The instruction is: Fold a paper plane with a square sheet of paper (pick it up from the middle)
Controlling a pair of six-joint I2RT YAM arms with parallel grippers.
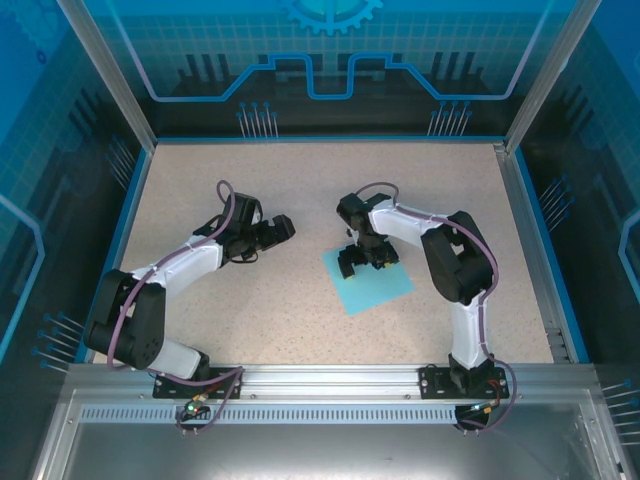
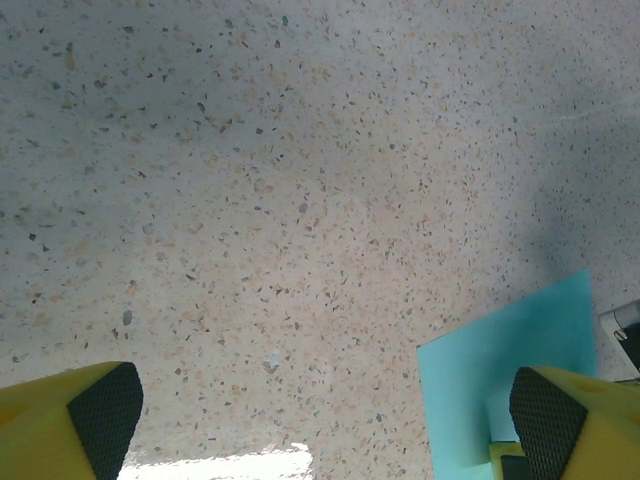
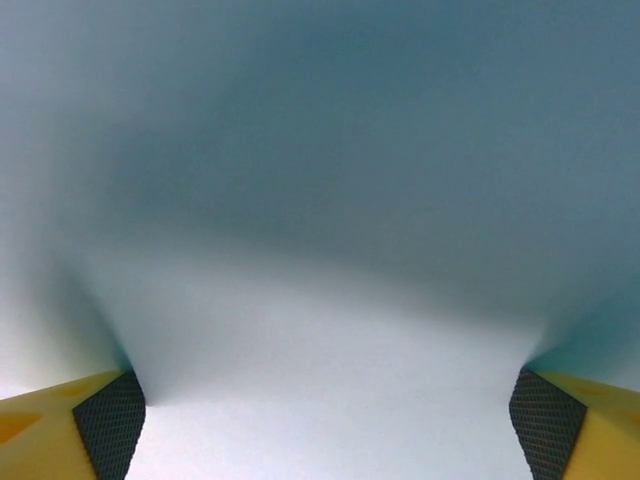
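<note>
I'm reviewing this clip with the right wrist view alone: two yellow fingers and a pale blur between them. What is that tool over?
Observer: From above, the right tool is down on the far half of a cyan square sheet.
Operator: Any fold in it?
Observer: None that I can see. It lies flat on the speckled table.
Operator: Where is the other arm?
Observer: The left tool hangs open over bare table, to the left of the sheet and apart from it.
</note>
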